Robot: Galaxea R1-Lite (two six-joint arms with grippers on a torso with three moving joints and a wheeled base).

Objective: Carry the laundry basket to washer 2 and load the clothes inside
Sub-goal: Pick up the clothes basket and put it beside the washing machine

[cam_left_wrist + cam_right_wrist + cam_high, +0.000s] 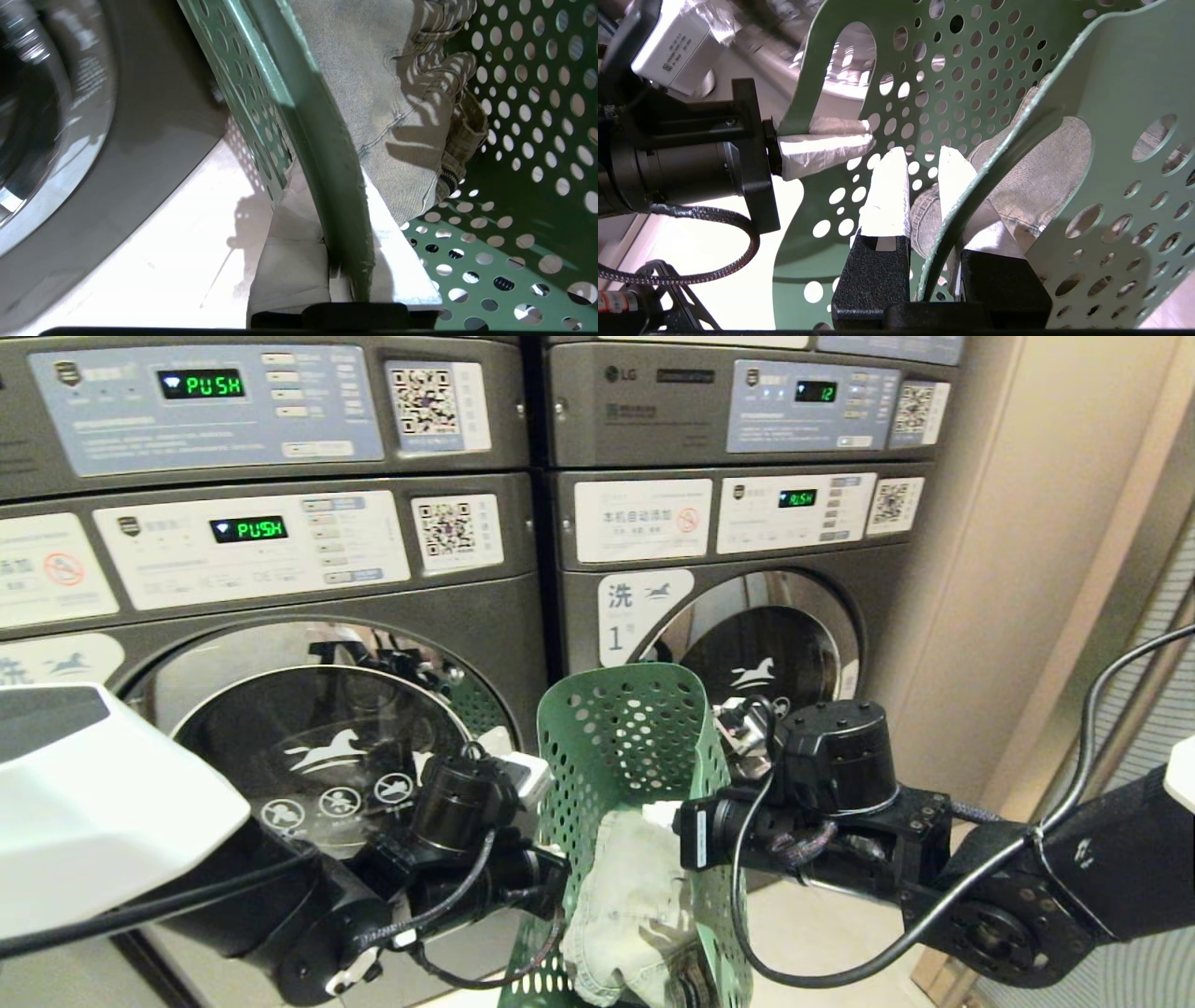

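Head view down at washers, both wrist views close on shared laundry basket (625, 737)

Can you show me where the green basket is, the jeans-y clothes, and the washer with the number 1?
laundry basket (621, 728): head view, on its holed end wall.
clothes (635, 896): head view, on the folded denim inside the basket.
washer 1 (756, 663): head view, on its round glass door.

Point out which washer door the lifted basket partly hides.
The right one, labelled 1. The green basket, clamped by the left gripper and right gripper, covers its lower left; the left door shows beside it.
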